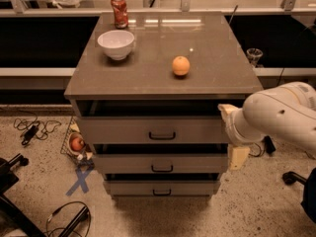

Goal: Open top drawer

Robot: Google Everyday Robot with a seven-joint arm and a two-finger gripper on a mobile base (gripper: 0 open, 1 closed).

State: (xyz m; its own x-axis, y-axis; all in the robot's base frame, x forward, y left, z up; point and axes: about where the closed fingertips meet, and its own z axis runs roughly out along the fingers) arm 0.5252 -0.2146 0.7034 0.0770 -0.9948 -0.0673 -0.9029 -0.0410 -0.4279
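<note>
Only one view, the camera view, looking down at the front of the unit. We see the counter [217, 53], a grey-brown slab, with three drawers stacked under its front edge. The top drawer [118, 130] sits straight under that edge. It is the widest, with a small dark bar handle [162, 136] at the centre of its front. A dark gap runs between the counter's front edge and the top of the drawer front. We cannot tell how far out the drawer stands. Below it are the middle drawer [197, 163] and then the bottom drawer [128, 187], each narrower than the one above.

The claw [231, 132] is below the counter's front right corner, just beside the right end of the top drawer front, with the white arm [281, 115] running off to the right. It is released, but we cannot tell whether it touches the drawer. It is well apart from the handle.

On the counter, a white bowl [116, 43] sits near the back left corner, and a red can [119, 11] stands upright behind it at the back edge. An orange [180, 65] lies near the middle, apart from both.

On the floor off the front left corner there is a blue tape X [79, 180].
</note>
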